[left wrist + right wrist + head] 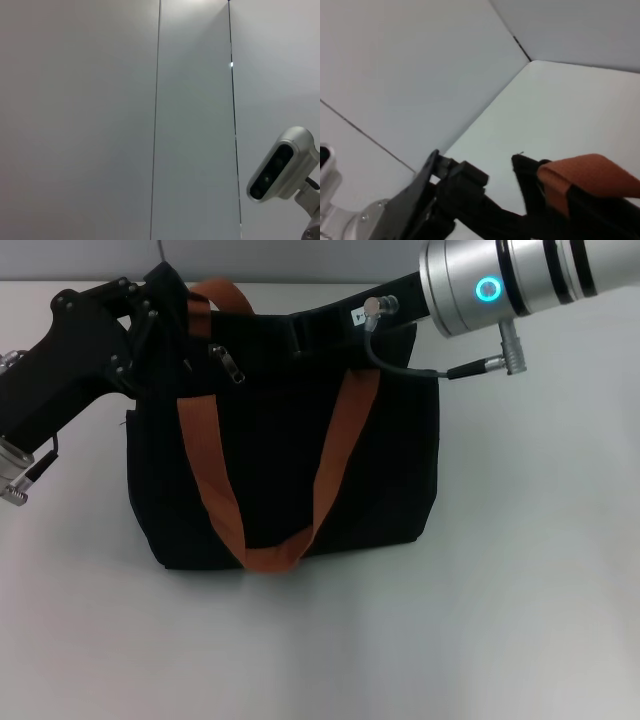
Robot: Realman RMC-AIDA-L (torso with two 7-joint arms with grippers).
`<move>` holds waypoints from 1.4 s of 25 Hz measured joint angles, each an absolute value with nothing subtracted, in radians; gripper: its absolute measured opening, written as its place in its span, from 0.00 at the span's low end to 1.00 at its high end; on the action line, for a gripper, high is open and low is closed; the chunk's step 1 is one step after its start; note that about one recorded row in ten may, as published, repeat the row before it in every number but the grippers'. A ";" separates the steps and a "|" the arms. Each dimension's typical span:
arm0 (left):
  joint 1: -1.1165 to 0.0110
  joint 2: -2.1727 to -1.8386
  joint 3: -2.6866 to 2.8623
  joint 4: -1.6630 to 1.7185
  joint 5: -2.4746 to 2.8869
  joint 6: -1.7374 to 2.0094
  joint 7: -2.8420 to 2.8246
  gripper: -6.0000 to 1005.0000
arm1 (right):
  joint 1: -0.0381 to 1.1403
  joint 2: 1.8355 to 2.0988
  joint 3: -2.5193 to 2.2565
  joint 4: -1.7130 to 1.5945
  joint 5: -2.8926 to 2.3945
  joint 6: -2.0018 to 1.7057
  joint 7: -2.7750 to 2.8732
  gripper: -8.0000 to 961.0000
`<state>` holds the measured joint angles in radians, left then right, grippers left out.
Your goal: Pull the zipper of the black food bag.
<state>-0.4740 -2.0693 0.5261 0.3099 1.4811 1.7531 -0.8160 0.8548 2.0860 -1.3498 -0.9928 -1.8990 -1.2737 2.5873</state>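
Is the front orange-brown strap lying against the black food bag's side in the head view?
Yes, the front orange-brown strap hangs in a loop down the black food bag side.

Left arm (70,360): matte black, angular housing w/ small round screws on its faces; at the lower end a silver knurled metal fitting w/ a thin dark cable looping beside it. Right arm (520,280): polished silver cylinder w/ black bands round it and a glowing cyan ring light on its curved side. Below the ring, a silver elbow connector w/ a grey cable curving to a silver plug on a black link, which carries a small white label. Left wrist view: a silver-white oblong camera pod (280,165) w/ a dark lens window, on a grey bracket.
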 joint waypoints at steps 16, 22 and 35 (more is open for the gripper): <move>-0.480 -2.069 0.528 0.310 1.480 1.753 -0.816 0.03 | 0.902 2.087 -1.369 -0.914 -1.811 -1.294 2.561 0.20; -0.479 -2.069 0.527 0.310 1.480 1.753 -0.817 0.03 | 0.896 2.083 -1.364 -0.910 -1.811 -1.292 2.558 0.21; -0.477 -2.069 0.525 0.310 1.478 1.753 -0.818 0.03 | 0.884 2.081 -1.348 -0.909 -1.831 -1.274 2.524 0.25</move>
<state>-0.4770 -2.0693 0.5246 0.3098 1.4778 1.7532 -0.8176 0.8839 2.0813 -1.3481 -0.9095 -1.8307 -1.2745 2.5243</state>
